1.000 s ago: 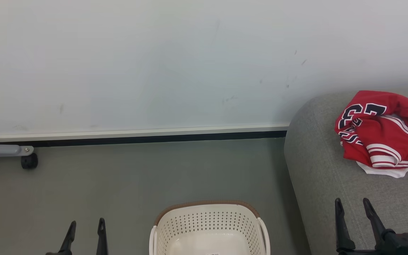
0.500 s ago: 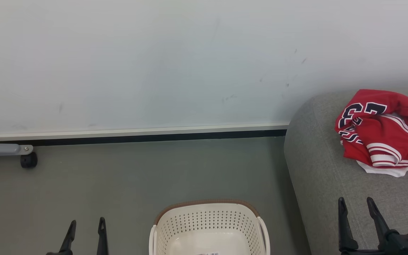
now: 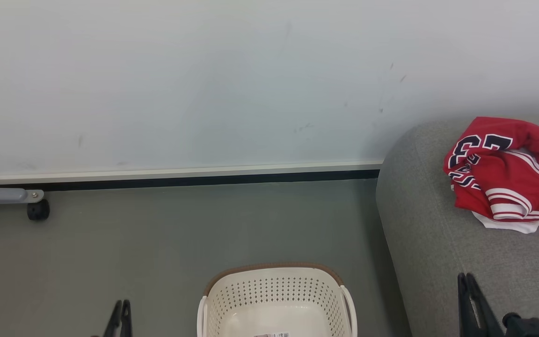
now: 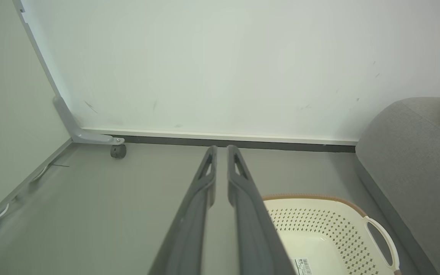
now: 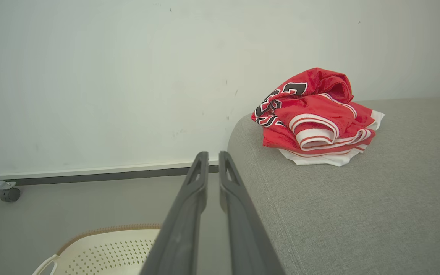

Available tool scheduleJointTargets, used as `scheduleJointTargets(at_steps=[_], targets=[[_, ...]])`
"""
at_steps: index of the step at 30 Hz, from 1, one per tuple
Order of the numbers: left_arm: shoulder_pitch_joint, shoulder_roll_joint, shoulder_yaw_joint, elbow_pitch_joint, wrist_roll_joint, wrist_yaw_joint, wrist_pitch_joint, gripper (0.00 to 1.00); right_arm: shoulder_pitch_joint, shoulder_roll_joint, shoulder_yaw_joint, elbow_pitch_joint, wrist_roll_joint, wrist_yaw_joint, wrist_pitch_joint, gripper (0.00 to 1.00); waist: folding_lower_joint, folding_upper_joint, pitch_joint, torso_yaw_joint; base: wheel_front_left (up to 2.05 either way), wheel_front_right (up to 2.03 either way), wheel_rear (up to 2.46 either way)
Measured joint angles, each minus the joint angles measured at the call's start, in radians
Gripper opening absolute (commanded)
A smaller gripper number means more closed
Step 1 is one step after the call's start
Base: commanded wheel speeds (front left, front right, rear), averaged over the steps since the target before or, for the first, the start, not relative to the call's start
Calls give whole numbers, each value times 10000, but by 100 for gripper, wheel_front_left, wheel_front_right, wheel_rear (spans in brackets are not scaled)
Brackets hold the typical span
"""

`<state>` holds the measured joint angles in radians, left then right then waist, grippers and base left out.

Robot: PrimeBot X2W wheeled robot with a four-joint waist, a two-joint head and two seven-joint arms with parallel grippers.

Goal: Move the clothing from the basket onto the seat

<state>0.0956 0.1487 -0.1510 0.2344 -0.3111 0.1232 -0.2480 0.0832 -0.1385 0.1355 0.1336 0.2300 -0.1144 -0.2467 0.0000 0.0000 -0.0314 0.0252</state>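
Red clothing [image 3: 498, 178] lies bunched on the grey seat [image 3: 438, 262] as before, apart from the basket [image 3: 274, 286] on the floor [image 3: 157, 243]. Left gripper [image 3: 120, 311] and right gripper [image 3: 465, 285] have drawn their jaws from wide to almost together, holding nothing

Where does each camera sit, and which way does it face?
Head view: on the head, facing forward and down at floor, wall, laundry basket and grey seat bearing red clothing; left fingers lower left, right fingers lower right.
Left wrist view: on the left wrist, facing along the left fingers toward the wall.
Right wrist view: on the right wrist, facing along the right fingers toward seat and clothing.
All three share the basket and seat.
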Motion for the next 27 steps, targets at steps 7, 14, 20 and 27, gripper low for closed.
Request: scheduleJointTargets(at_steps=[7, 14, 20, 27], targets=[[142, -115, 86, 249, -247, -96, 171, 0, 133, 109, -67, 314, 305, 90, 113, 0, 0, 0, 17, -12, 0, 0, 0], [91, -190, 251, 313, -1300, -276, 454, 0, 66, 180, -293, 424, 1229, 240, 393, 0, 0, 1, 40, -30, 0, 0, 0], [17, -238, 403, 359, -1958, -374, 648, 0, -11, 234, -420, 500, 2096, 368, 621, 0, 0, 0, 55, -43, 0, 0, 0], [-139, -305, 589, 391, -3060, -554, 963, 0, -144, 291, -660, 639, 3237, 545, 938, 0, 0, 0, 80, -64, 0, 0, 0]])
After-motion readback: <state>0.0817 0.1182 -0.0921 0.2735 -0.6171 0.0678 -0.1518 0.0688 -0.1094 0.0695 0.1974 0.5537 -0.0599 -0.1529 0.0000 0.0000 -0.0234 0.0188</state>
